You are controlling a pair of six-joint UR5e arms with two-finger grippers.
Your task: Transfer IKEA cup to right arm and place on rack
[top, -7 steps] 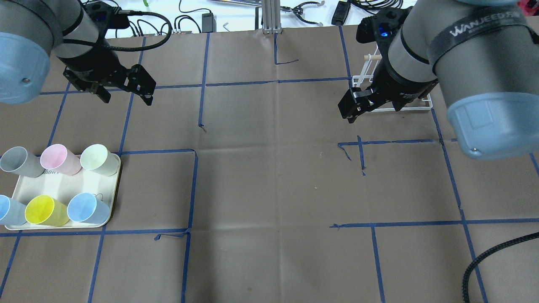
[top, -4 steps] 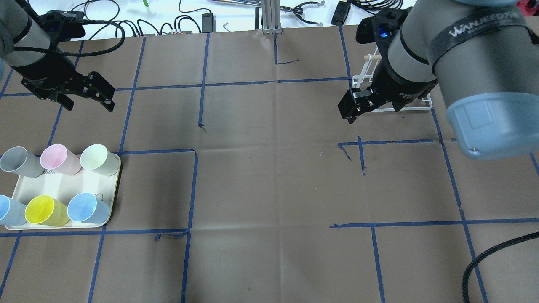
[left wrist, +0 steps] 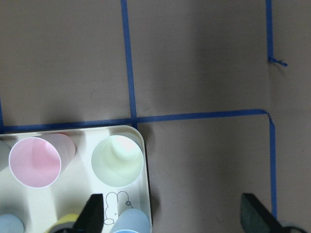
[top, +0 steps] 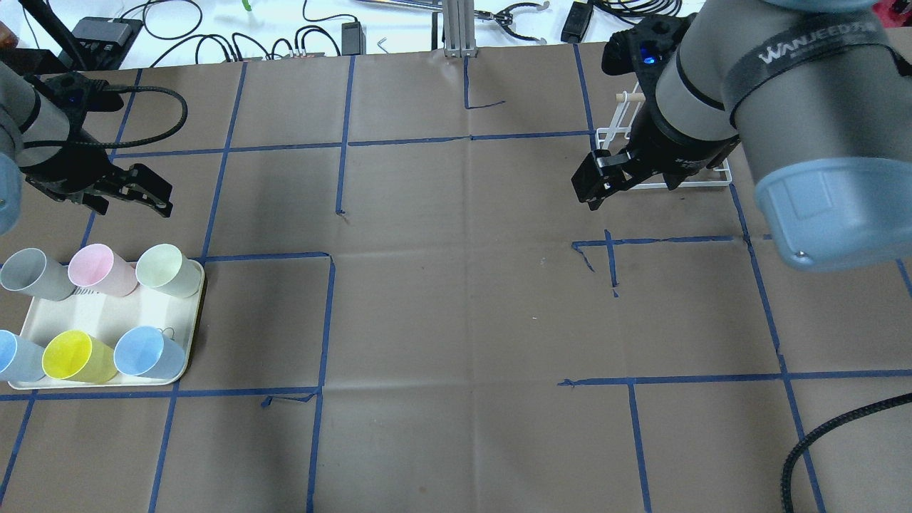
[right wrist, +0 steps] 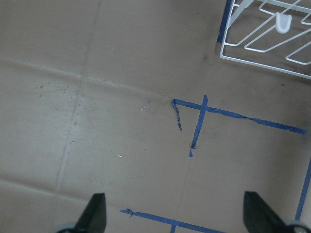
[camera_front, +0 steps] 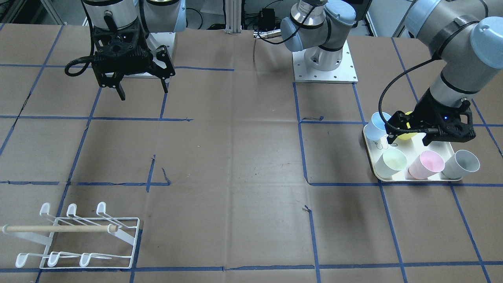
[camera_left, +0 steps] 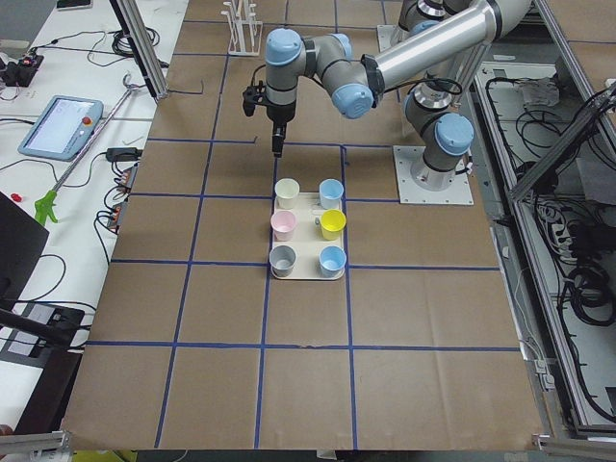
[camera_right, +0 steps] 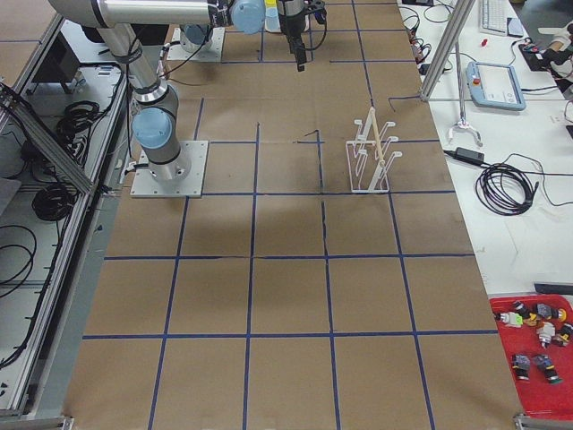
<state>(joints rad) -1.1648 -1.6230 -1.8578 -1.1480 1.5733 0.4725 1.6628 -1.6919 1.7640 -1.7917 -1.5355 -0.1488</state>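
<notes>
Several IKEA cups stand on a cream tray: grey, pink, pale green, yellow and two blue ones. My left gripper is open and empty, hanging above the table just beyond the tray's far edge. In its wrist view the pale green cup and the pink cup lie below. My right gripper is open and empty, in front of the white wire rack, which it partly hides overhead.
Brown paper with blue tape lines covers the table. Cables and tools lie past the far edge. The right arm's black cable loops over the near right corner. The rack's wooden dowel points across it.
My left arm has swung left and nearer, from the far middle-left of the table toward the tray of cups. The right arm and the cups have not moved.
</notes>
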